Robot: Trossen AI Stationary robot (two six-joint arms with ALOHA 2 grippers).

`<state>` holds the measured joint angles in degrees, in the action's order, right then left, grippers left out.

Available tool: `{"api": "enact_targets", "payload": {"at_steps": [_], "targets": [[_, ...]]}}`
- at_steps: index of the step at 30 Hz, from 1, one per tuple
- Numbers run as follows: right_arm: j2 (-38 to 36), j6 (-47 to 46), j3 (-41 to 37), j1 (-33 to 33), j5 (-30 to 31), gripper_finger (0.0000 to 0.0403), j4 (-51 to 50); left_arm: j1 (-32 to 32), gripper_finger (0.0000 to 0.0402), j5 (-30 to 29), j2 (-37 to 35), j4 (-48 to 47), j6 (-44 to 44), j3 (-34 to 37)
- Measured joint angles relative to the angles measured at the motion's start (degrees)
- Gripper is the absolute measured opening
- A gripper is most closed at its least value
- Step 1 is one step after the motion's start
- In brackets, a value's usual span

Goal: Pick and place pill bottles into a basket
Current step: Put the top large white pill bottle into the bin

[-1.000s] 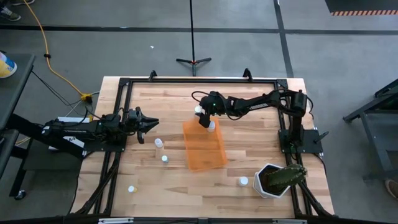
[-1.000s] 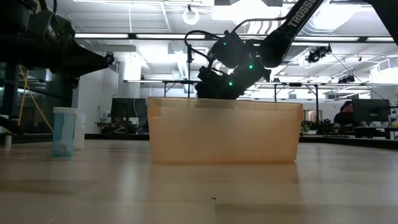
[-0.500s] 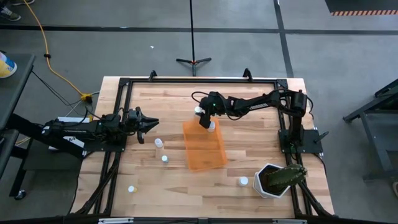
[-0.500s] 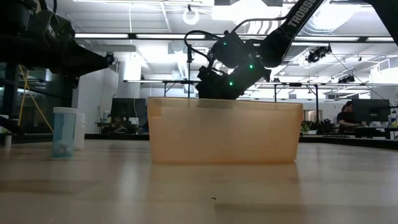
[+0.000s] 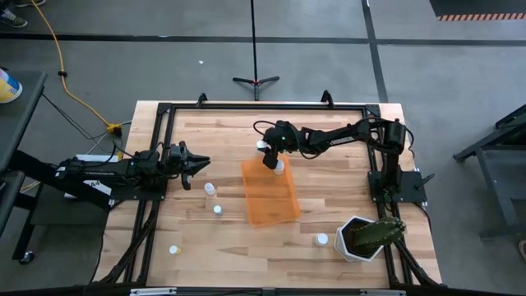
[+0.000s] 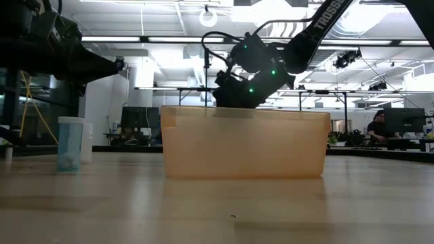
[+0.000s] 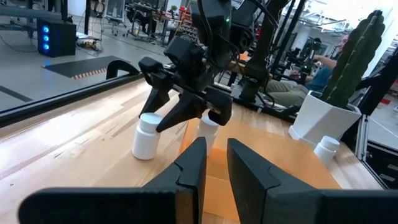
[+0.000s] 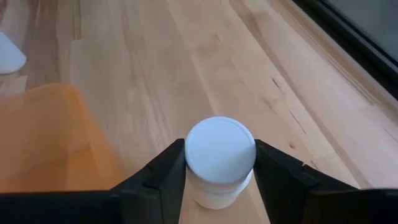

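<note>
1 readable arm [image 6: 319, 20] label: "TROSS"

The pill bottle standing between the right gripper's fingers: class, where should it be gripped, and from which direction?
Grip the pill bottle on its round side wall just under the cap, coming down from above. It stands upright, so the right gripper can straddle it with a finger on each opposite side. The basket lies close beside it.
</note>
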<state>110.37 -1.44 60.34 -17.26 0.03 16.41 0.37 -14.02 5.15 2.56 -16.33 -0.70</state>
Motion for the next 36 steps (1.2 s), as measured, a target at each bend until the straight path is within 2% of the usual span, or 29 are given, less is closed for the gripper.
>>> {"api": "enact_targets", "payload": {"at_steps": [6,9,18,22,25,29,36], "targets": [[-0.2,0.1,1.6,0.0,-0.8,0.0160,1.7,0.0,0.0101,0.0,0.0,0.0,0.0,0.0],[-0.4,0.2,4.7,0.2,-4.0,0.0157,0.5,0.0,0.0101,0.0,0.0,0.0,0.0,0.0],[-0.4,2.4,15.8,3.5,-14.1,0.0163,-15.3,0.0,0.0101,0.0,0.0,0.0,0.0,0.0],[-0.4,4.2,19.3,5.3,-12.4,0.0162,-23.5,0.0,0.0101,0.0,0.0,0.0,0.0,0.0],[-0.5,4.1,21.0,6.2,-9.9,0.0158,-25.8,0.0,0.0101,-0.1,0.0,0.0,0.0,0.0],[-0.7,4.6,21.1,7.1,-10.0,0.0157,-29.4,0.0,0.0101,-0.4,0.0,0.1,0.0,0.0],[-0.6,0.1,14.1,8.5,-8.6,0.0158,-22.4,0.0,0.0101,-0.6,0.0,0.1,0.0,0.0]]}}
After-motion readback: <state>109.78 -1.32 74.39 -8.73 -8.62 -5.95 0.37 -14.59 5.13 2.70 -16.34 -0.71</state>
